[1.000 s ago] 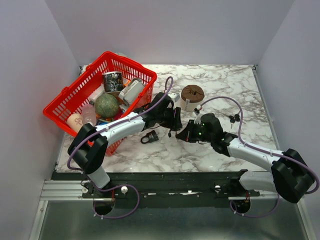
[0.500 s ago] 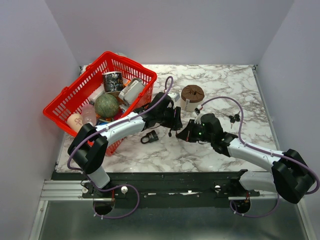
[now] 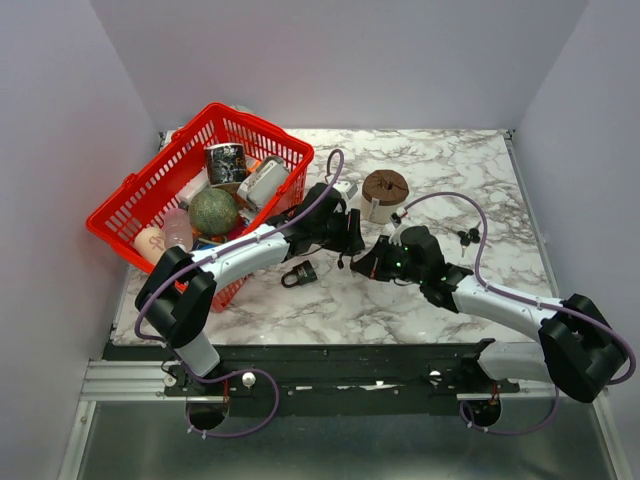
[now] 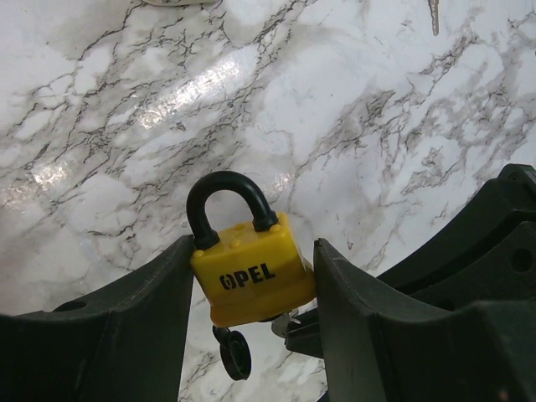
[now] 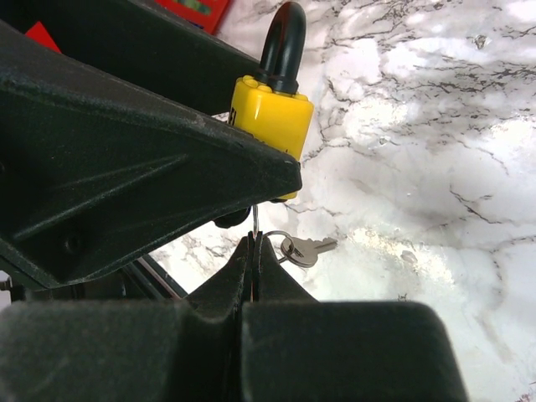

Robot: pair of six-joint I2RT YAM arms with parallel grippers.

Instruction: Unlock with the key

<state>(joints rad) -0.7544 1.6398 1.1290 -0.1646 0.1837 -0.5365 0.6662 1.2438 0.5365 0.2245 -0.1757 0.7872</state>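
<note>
My left gripper (image 4: 255,247) is shut on the yellow padlock (image 4: 251,272), which has a black shackle, and holds it above the marble table. My right gripper (image 5: 254,243) is shut on the key, directly beneath the padlock (image 5: 272,117). Only a thin metal edge of the key (image 5: 253,219) shows above the fingertips, rising towards the padlock's underside. Its tip is hidden behind the left finger. A spare silver key (image 5: 308,247) hangs from the ring. In the top view both grippers meet at the table's middle, the left (image 3: 349,243) and the right (image 3: 364,266).
A black padlock (image 3: 298,274) lies on the table just left of the grippers. A red basket (image 3: 128,190) full of objects stands at the back left. A brown roll (image 3: 384,190) sits behind the grippers. Another small key bunch (image 3: 465,237) lies to the right.
The right gripper has edged slightly left towards the padlock. The left arm has hardly moved.
</note>
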